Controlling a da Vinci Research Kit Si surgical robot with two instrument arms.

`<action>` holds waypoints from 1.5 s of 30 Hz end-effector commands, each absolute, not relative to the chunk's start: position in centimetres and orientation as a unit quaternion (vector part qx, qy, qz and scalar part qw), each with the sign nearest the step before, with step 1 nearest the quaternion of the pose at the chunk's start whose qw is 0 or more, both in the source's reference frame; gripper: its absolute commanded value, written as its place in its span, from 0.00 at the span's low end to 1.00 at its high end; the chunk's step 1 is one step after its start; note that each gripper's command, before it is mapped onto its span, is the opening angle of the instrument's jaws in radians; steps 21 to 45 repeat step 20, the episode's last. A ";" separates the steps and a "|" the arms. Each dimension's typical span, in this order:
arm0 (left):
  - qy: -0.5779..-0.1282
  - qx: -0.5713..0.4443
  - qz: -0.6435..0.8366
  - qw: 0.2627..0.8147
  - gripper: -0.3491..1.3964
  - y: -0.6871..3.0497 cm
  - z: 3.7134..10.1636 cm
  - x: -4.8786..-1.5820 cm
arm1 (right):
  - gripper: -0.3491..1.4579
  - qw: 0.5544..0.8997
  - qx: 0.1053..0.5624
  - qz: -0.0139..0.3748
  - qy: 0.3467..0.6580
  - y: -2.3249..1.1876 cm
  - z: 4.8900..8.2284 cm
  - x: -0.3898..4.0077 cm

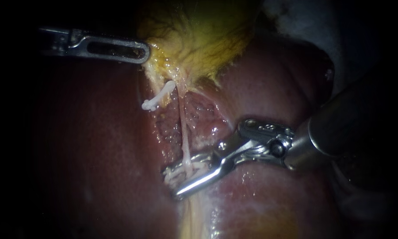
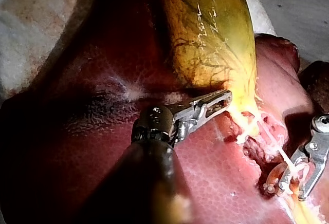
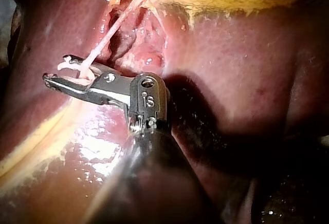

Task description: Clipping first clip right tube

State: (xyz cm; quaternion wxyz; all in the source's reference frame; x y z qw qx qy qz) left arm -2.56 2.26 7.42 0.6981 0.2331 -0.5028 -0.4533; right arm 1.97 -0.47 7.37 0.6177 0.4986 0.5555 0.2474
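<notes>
Two instruments are in the field, and the step in hand is seating the clip on the right tube (image 1: 184, 132), a thin pale strand that runs taut from the gallbladder (image 1: 199, 40) down across the liver (image 1: 97, 155). The right instrument (image 1: 172, 181) enters from the right. Its claw is spread narrowly and carries the loaded clip (image 1: 198, 169) between its two halves. The right tube passes through that gap, so the claw straddles it low on the strand, well apart from the gallbladder. The clip legs are not yet pressed together. A placed clip (image 1: 157, 98) sits on tissue just beside the strand, on its left and nearer the gallbladder. The left instrument (image 1: 145, 49) lies at the gallbladder's pale edge; whether its claw grips that edge cannot be told. By judgement, the next move calls for checking that the tube lies fully inside the clip and square to it. The claw should then close evenly without dragging the strand sideways.
</notes>
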 end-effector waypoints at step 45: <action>-0.503 0.233 -0.453 0.698 0.00 2.27 7.42 -2.56 | 0.00 0.617 0.501 0.244 0.555 -0.45 7.48 1.96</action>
